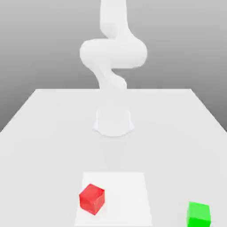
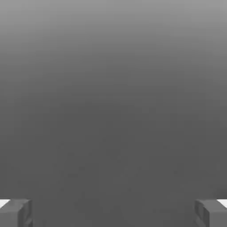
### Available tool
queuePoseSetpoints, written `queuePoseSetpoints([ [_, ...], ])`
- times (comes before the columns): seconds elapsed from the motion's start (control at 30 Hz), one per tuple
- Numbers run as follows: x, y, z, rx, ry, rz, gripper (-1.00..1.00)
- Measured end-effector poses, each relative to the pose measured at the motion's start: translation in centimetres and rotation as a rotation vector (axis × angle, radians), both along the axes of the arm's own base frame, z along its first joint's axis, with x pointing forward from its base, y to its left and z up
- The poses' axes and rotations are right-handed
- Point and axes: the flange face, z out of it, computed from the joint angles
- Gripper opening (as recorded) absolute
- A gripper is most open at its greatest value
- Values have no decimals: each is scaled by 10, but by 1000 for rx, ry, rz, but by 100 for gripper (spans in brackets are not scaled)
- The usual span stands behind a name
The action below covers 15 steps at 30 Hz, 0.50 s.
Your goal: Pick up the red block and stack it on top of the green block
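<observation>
We see the red block (image 1: pixel 92 199) left of the green block (image 1: pixel 198 215), both near. Our gripper's (image 2: pixel 113 213) fingers are spread wide.

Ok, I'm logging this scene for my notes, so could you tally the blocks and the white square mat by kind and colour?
Red block: 1
Green block: 1
White square mat: 1
Total: 3

Your pale worktop and backdrop
You have a white square (image 1: pixel 126 199) lying flat on the pale worktop (image 1: pixel 53 146), with a grey backdrop (image 1: pixel 177 48) beyond its far edge.
</observation>
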Motion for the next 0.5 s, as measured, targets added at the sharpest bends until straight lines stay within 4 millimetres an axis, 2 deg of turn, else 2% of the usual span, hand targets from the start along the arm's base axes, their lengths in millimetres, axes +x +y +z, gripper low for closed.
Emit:
queuePoseSetpoints([
  [0.1, 37, -7, -58, 19, 98, -61, 0],
  [0.23, 70, -18, -138, 46, 221, -141, 0],
  [0.37, 88, -31, -220, 78, 342, -219, 0],
  [0.5, 91, -42, -303, 113, 462, -297, 0],
])
